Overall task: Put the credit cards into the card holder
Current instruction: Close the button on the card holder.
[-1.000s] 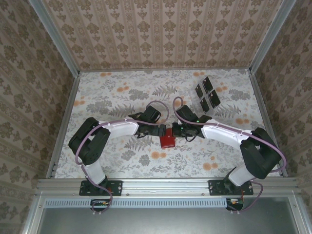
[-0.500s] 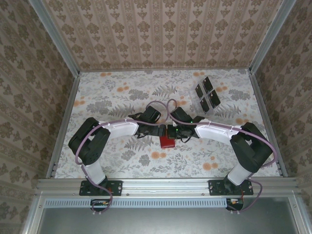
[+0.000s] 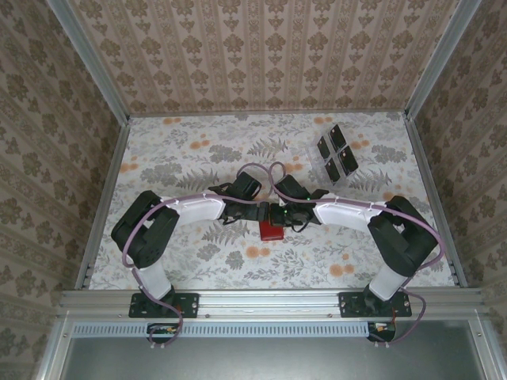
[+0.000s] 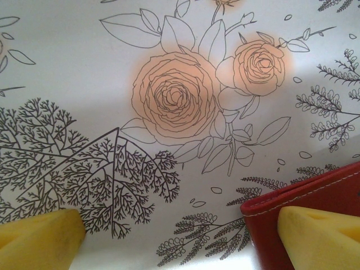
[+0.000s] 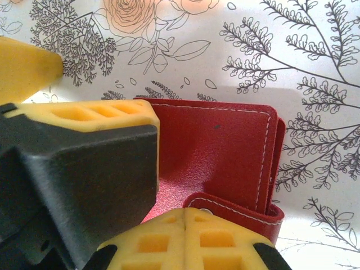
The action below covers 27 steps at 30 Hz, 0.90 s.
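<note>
Top external view: on the flower-printed white table [image 3: 182,158], the left gripper [image 4: 180,242] gapes wide, one yellow foam finger [image 4: 320,236] over a corner of the flat red stitched card holder [image 5: 225,152], which lies mid-table with open tabletop around it. The right gripper [image 5: 185,239] is closed tight at its near folded edge. Near-black rectangular credit cards [image 3: 337,152] lie well apart in a clear plastic tray [image 3: 314,165]. The cover's dark mark [image 5: 216,127] is unreadable.

Overhead camera looks down; close wrist cameras share card holder [image 5: 219,157]
</note>
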Each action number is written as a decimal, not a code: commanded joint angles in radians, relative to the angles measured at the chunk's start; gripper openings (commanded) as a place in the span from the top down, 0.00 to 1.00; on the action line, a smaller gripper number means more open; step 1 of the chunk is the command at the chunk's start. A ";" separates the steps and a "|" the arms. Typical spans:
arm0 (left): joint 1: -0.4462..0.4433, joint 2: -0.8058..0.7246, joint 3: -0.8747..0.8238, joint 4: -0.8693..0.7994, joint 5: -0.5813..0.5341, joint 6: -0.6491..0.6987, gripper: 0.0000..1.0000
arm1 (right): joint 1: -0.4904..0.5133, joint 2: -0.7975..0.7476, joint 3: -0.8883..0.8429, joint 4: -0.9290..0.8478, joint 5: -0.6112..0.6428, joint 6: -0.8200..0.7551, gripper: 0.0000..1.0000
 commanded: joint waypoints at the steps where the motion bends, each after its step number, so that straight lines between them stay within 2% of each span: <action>1: 0.005 0.055 -0.052 -0.049 -0.007 -0.019 0.00 | 0.012 0.015 -0.010 0.014 -0.027 0.015 1.00; 7: 0.005 0.054 -0.053 -0.050 -0.008 -0.020 0.00 | 0.018 0.003 -0.019 0.008 -0.024 0.015 1.00; 27: 0.006 0.056 -0.056 -0.045 -0.006 -0.020 0.00 | 0.010 0.116 -0.092 0.042 -0.017 0.040 1.00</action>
